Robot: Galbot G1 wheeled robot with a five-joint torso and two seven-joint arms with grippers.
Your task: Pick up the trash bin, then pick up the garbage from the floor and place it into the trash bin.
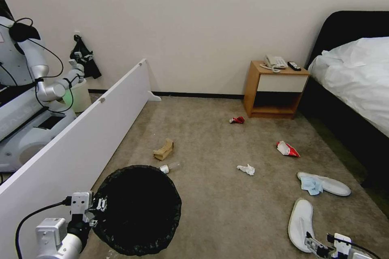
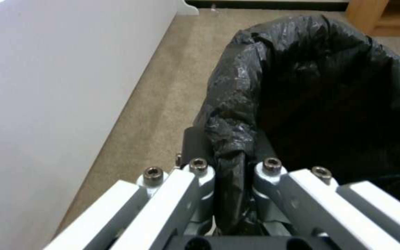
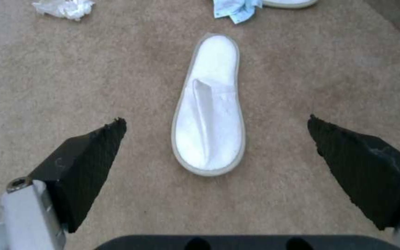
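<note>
Now, step: bin is held, so litter pickup is in hand, 1st target the near slipper.
Left hand (image 2: 227, 173): closed on the bag-lined rim of the trash bin (image 1: 137, 206), held low by the white panel (image 1: 81, 145).
Right hand (image 3: 216, 139): fingers spread wide, holding nothing, well above the floor near the slipper (image 1: 227, 206).
Next move, my guess: drop onto the slipper's middle, close, carry across to the bin.
Garbage: tissue (image 1: 246, 169), blue cloth (image 1: 312, 185), well apart.
</note>
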